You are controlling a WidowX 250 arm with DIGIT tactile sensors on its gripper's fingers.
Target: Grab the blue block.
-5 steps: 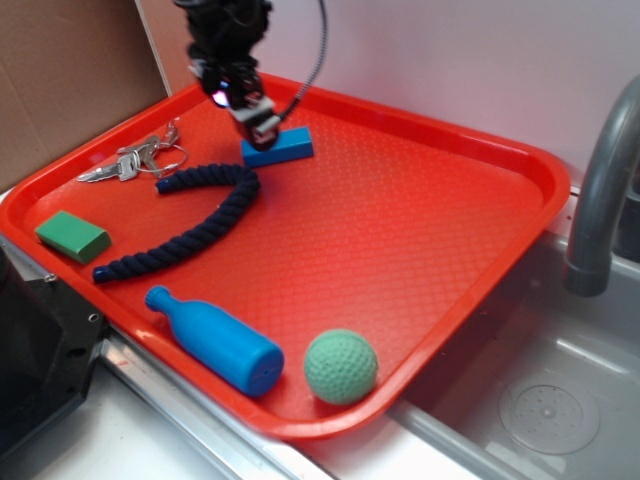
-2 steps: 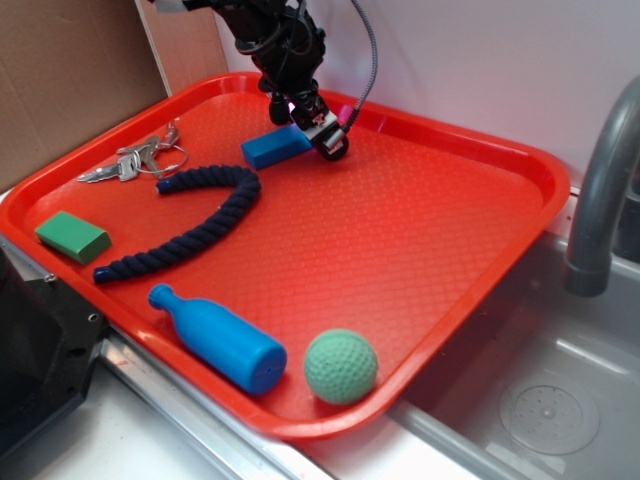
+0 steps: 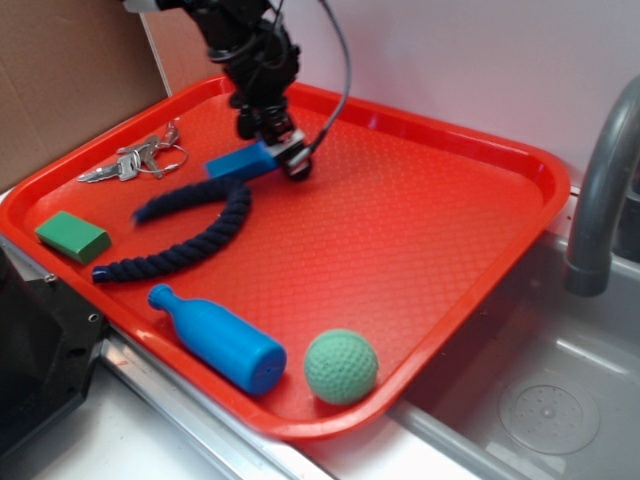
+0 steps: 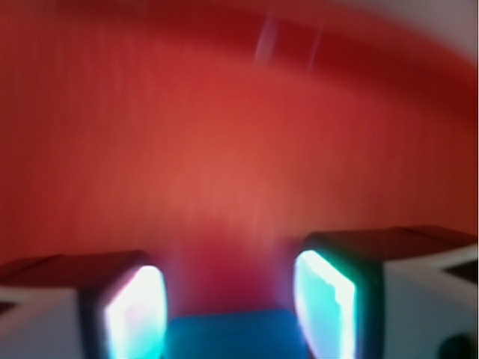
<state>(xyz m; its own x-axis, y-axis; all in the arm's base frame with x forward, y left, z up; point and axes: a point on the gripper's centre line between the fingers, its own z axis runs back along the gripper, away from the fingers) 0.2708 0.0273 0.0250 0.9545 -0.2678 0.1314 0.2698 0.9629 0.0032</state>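
Note:
The blue block (image 3: 236,163) is a small bright-blue bar near the back left of the red tray (image 3: 420,230). My gripper (image 3: 281,158) reaches down from the back and is shut on the block's right end, so the bar sticks out to the left. The blurred wrist view shows the blue block (image 4: 232,335) filling the gap between the two glowing pads (image 4: 135,314) of the gripper (image 4: 228,299), with red tray beyond.
A dark blue rope (image 3: 190,245) curves just in front of the block, keys (image 3: 135,160) to its left. A green block (image 3: 72,236), blue bottle-shaped toy (image 3: 215,338) and green ball (image 3: 341,366) lie nearer. A grey faucet (image 3: 600,190) and sink (image 3: 545,405) stand right.
The gripper swung from right of the block to over its right end. The block has shifted left and forward with it, and the rope's upper end has been nudged left.

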